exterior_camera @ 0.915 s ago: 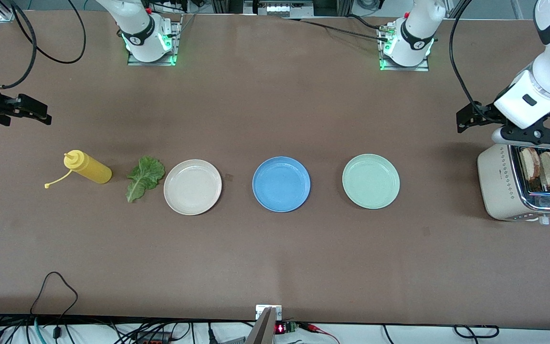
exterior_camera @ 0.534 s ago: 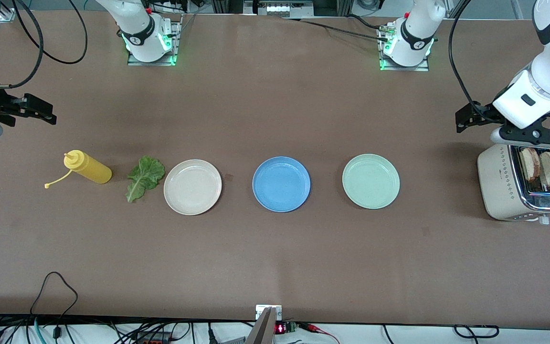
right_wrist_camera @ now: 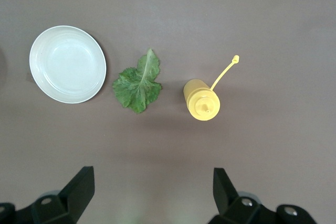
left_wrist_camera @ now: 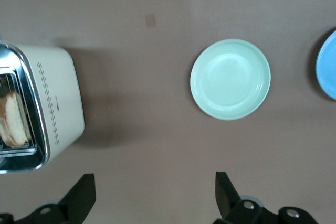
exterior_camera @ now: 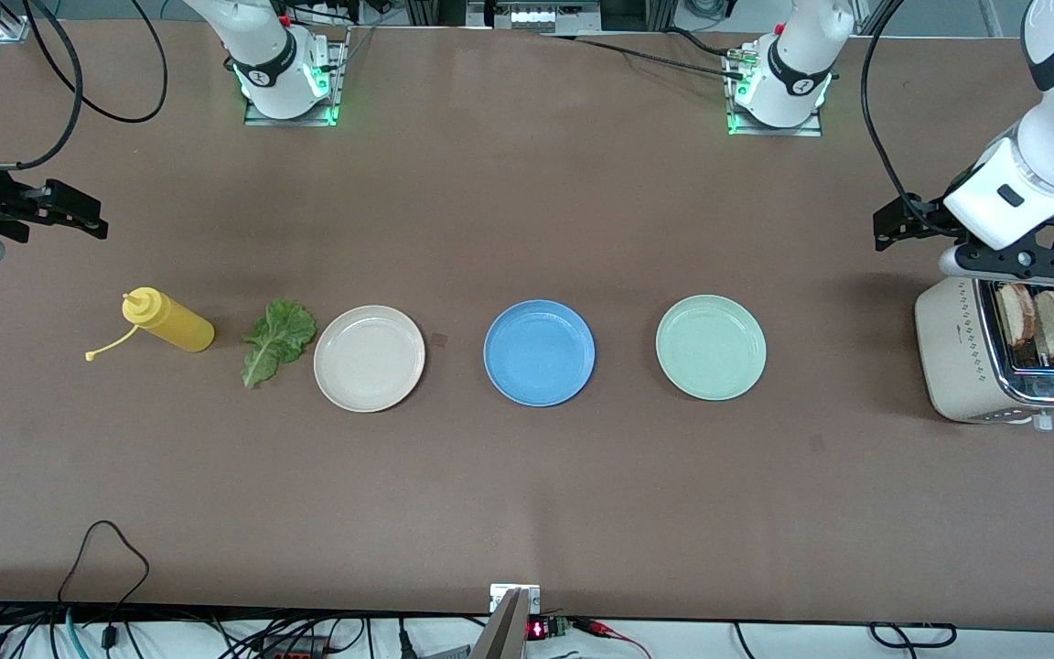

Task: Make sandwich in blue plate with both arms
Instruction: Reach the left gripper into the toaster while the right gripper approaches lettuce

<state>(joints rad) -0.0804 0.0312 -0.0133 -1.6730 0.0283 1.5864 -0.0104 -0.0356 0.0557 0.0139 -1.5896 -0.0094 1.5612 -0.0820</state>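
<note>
The left gripper (left_wrist_camera: pixel 152 198) stands with its jaws spread wide and holds nothing; it hangs over bare table beside the cream-white two-slot toaster (exterior_camera: pixel 994 352) at the left arm's end of the table. The right gripper (right_wrist_camera: pixel 152 195) is likewise fully spread and empty, hanging over bare table near the yellow squeeze bottle (exterior_camera: pixel 167 320) at the right arm's end. Two light-brown toasted bread slices (exterior_camera: pixel 1035 318) stand upright in the toaster slots, tops protruding. The ruffled green lettuce leaf (exterior_camera: pixel 277 340) lies flat between the bottle and the round cream-white plate (exterior_camera: pixel 369 358). The round, shallow, medium-blue plate (exterior_camera: pixel 539 352) sits mid-table, bare, with the pale mint-green plate (exterior_camera: pixel 711 347) beside it toward the toaster. No sandwich part is on the blue plate yet. Handling judgement: the bread is light, fairly stiff and crumbly; pinch a protruding top edge across its thickness and lift straight up. The leaf is thin, limp and tears easily; take it at the thicker stem end with a shallow pinch.
</note>
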